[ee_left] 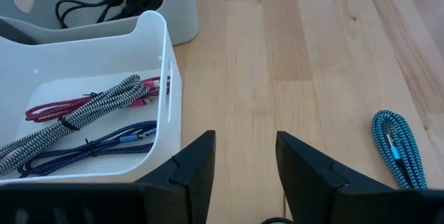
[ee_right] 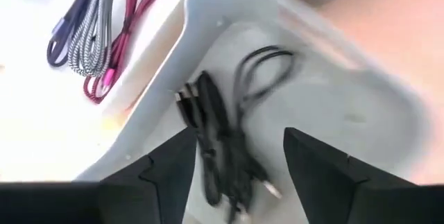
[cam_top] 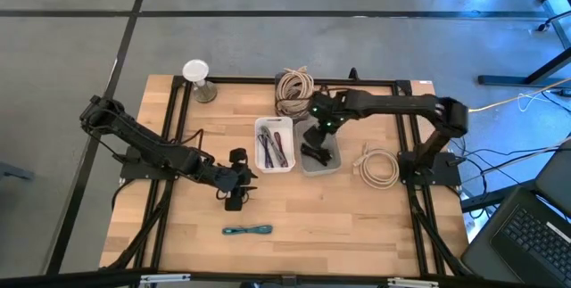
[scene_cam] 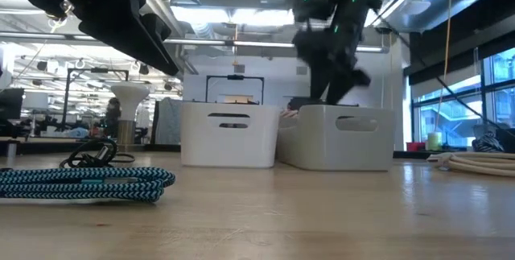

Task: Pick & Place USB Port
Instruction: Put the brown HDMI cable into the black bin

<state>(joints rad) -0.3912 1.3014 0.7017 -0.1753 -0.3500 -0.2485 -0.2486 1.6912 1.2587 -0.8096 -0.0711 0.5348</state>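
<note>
Two pincers were in play, and the nearer one to the black cable bundle (ee_right: 225, 148) was plainly the right pincer (cam_top: 314, 142) — it hung directly over the grey bin (cam_top: 332, 165), fingers spread apart and holding nothing. In the right wrist view the bundle lay straight ahead between the two dark fingers, its long axis running roughly along the line of sight away from the pincer, with a looser loop trailing off toward the far wall of the bin. It looked like a thin black cord, folded on itself several times, with small plugs showing at one end; it rested on the bin's floor, apart from the fingers.

Beside that bin stood the white bin (cam_top: 274, 124), holding braided cables (ee_left: 90, 113) in red, grey and dark blue.

By my reading, a straight descent would have put the fingers either side of the bundle's thickest part.

The left pincer (cam_top: 234, 190) waited over the bare desk (cam_top: 357, 226), likewise open and empty — a teal braided cable (cam_top: 248, 230) lay just beyond it, well apart from both bins.
</note>
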